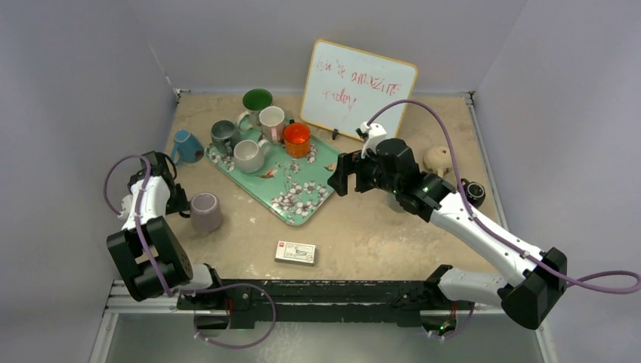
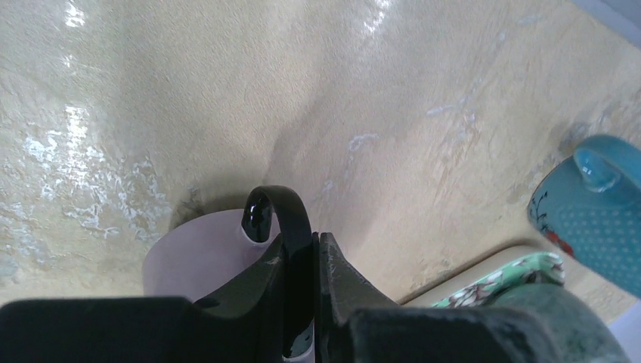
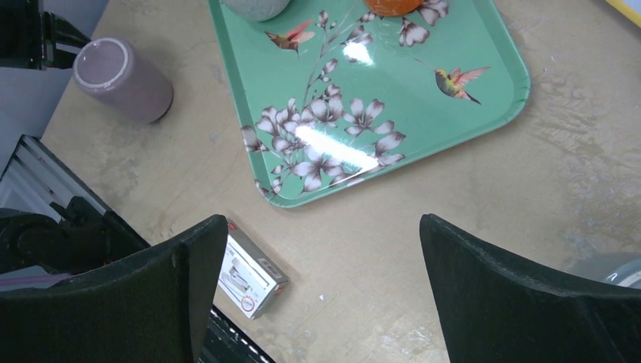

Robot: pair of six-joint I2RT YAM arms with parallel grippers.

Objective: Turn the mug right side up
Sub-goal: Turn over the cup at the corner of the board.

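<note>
Pinching entry, far left: the left hand (image 2: 310,253) is pressed together on the black loop handle (image 2: 281,208) of the mug (image 1: 205,212).

- Mug: mauve body, glossy finish, standing mouth-down with its flat base up. It sits on the counter (image 1: 363,227) toward 9 o'clock in the top view, near the tray's 8 o'clock corner but apart from it.
- Handling, as judged: probably ceramic, so rigid, fairly heavy and liable to chip if dropped. The glazed handle looks slick and may swivel between the fingers as the mug is rolled over. The handle is the sensible hold; a grip close to the body should limit swing.
- Blue mug (image 1: 185,145): lying at the mauve mug's 11 o'clock, well apart.
- Tray (image 1: 302,198): green, floral, with several cups (image 1: 249,155) crowded at its far end.
- Box (image 1: 295,252): small and flat, at the tray's 6 o'clock.
- Right hand (image 1: 342,175): spread wide and holding nothing, hovering at the tray's 3 o'clock.
</note>
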